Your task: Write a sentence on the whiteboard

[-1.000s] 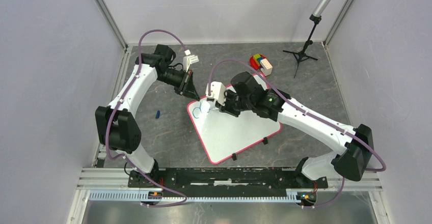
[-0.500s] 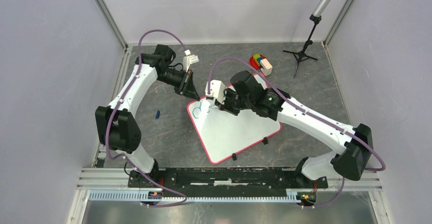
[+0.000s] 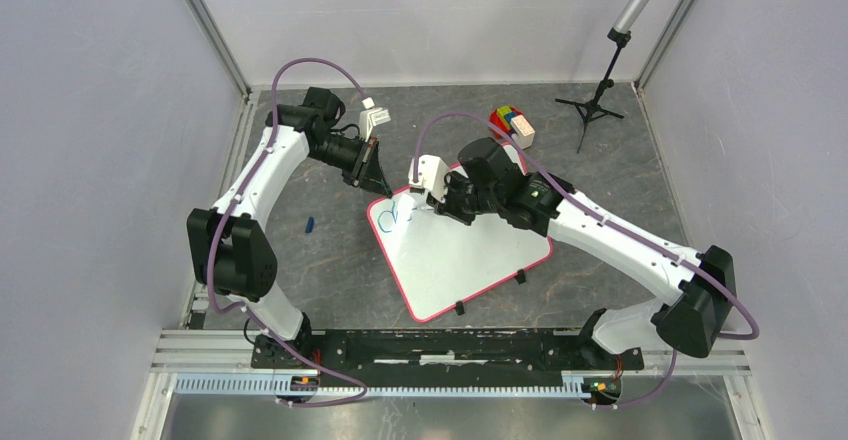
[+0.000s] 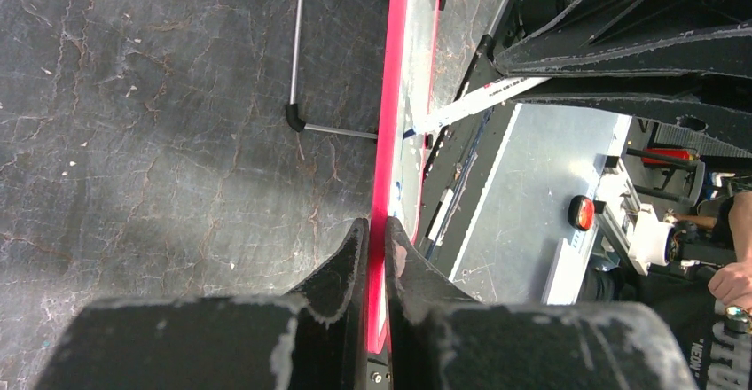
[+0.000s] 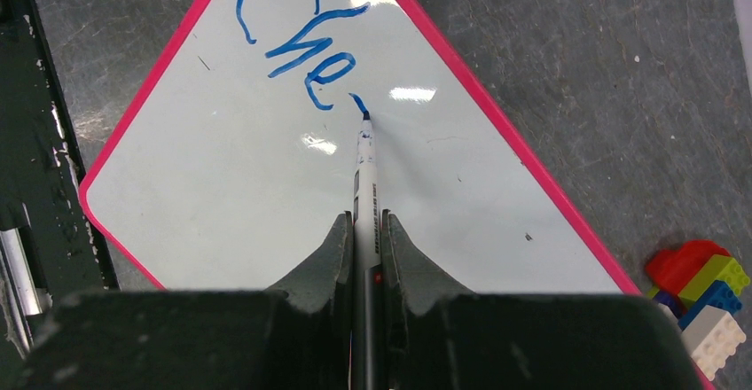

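Since a second ago my right gripper (image 5: 364,223) edged rightward, pinching one marker (image 5: 364,164), sentence (image 5: 297,44) reads "Che" upper left, left gripper (image 4: 376,230) clamped on one whiteboard (image 5: 222,186) rim.

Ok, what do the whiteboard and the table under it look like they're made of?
The whiteboard: smooth glossy white panel, shown by bright glare patches; pink-red rim looks like plastic. The table: matte dark grey with stone-like cracks, possibly a printed covering.
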Robot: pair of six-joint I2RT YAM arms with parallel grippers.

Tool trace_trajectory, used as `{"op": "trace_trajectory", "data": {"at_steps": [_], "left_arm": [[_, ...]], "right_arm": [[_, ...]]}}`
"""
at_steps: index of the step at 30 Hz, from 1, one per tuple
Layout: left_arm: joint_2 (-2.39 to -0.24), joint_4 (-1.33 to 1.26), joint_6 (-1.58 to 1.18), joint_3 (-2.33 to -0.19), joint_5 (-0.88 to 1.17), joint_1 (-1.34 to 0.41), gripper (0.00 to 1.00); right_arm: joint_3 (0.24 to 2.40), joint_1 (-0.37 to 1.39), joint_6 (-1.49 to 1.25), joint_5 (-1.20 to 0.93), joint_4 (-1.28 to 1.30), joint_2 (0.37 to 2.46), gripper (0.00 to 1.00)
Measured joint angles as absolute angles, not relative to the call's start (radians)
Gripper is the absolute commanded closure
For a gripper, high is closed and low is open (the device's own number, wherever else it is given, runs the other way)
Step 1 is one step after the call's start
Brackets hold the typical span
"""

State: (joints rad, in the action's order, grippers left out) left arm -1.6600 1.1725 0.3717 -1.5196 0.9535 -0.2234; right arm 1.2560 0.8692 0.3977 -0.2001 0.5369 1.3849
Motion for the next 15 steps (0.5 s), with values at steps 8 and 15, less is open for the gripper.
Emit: {"op": "trace_trajectory", "data": {"at_steps": [8, 15], "left_arm": [[-1.66, 1.172, 0.372, -1.52, 0.953, -0.223, 0.98], [-1.66, 1.172, 0.372, -1.52, 0.953, -0.223, 0.98]], "right_arm": [[1.253, 0.862, 0.398, -0.2, 0.539, 1.38, 1.0], [1.275, 0.861, 0.397, -0.2, 0.54, 1.394, 1.0]]}}
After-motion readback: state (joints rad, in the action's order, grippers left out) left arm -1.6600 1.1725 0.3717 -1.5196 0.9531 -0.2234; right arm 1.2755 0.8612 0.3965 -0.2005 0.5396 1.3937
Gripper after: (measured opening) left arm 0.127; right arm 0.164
